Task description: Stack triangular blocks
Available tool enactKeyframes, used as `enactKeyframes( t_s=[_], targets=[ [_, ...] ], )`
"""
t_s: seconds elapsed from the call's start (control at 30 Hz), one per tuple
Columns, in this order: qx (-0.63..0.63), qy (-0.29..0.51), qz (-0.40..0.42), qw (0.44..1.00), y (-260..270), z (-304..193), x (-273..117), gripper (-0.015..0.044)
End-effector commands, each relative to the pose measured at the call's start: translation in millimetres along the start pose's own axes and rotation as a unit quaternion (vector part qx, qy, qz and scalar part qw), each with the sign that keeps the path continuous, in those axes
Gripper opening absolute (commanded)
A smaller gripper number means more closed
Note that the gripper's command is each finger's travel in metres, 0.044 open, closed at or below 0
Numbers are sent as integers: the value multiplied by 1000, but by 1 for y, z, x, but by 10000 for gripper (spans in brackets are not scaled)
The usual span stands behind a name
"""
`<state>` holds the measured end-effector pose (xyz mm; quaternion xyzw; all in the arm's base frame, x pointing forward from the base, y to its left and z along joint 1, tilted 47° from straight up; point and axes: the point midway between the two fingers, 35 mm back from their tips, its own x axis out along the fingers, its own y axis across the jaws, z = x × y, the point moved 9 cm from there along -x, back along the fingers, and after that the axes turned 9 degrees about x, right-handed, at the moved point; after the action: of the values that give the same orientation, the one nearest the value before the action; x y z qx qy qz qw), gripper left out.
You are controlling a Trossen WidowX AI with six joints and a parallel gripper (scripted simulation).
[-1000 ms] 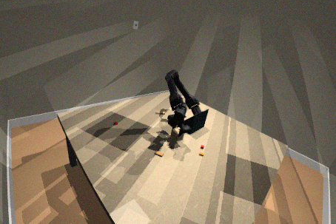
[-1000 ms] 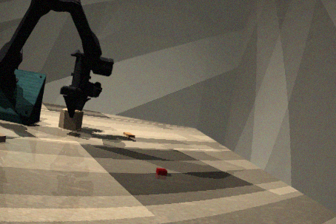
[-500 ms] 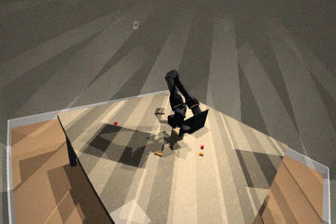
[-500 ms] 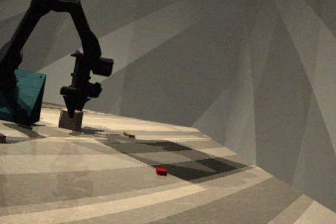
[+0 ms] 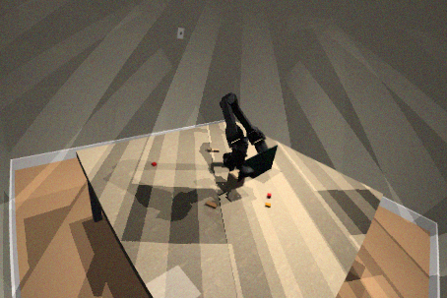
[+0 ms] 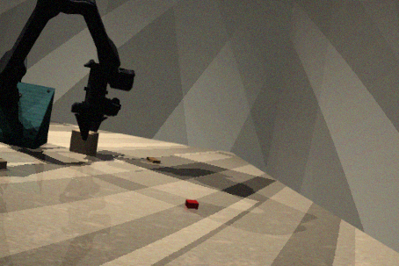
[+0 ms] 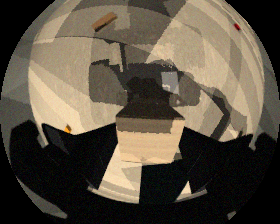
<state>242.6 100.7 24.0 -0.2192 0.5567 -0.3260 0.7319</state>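
Top: your black arm [image 5: 229,119] reaches over the stone-look table [image 5: 276,245] [image 6: 132,219] [image 7: 60,65], gripper [image 5: 241,167] [image 6: 88,133] [image 7: 149,126] beside 1 dark teal slant-sided piece [image 5: 263,162] [image 6: 37,115]. You have 2 small red blocks [image 5: 154,163] [image 5: 269,195], 1 small orange block [image 5: 268,205] near one of them, 1 flat brown bar [image 5: 211,205] and 1 slim brownish piece [image 5: 213,150]. 1 pale wall plate [image 5: 180,32] behind.

Exterior: your gripper points down, fingers clamped on the tan block [image 6: 90,147] [image 7: 150,145], squarish in outline, matte. It sits low at the table; contact underneath, can't tell (shadow muddies it). 1 red block [image 6: 192,204] and 1 yellowish block lie well apart from it; 1 brown piece [image 6: 3,163] is cut off at the frame edge.

Wrist: the tan block is between your dark fingers, flat smooth face lit, darker band along its upper part. Whether that's one triangular block or both mated, you can't tell here (no readable seam). 1 brown bar [image 7: 104,21], 1 red speck [image 7: 237,26], 1 orange speck [image 7: 67,129] farther out.
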Motion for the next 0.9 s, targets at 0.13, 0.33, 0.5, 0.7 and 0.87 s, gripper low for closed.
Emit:
enactKeyframes(
  t_s=[0.13, 0.33, 0.5, 0.7, 0.87],
  targets=[
    [0, 0, 0, 1000, 0, 0, 0, 315],
    [0, 0, 0, 1000, 0, 0, 0, 440],
    [0, 0, 0, 1000, 0, 0, 0, 440],
    [-1, 1, 4, 1000, 4, 4, -36, 440],
    [-1, 1, 2, 1000, 1, 0, -108, 440]
  ],
)
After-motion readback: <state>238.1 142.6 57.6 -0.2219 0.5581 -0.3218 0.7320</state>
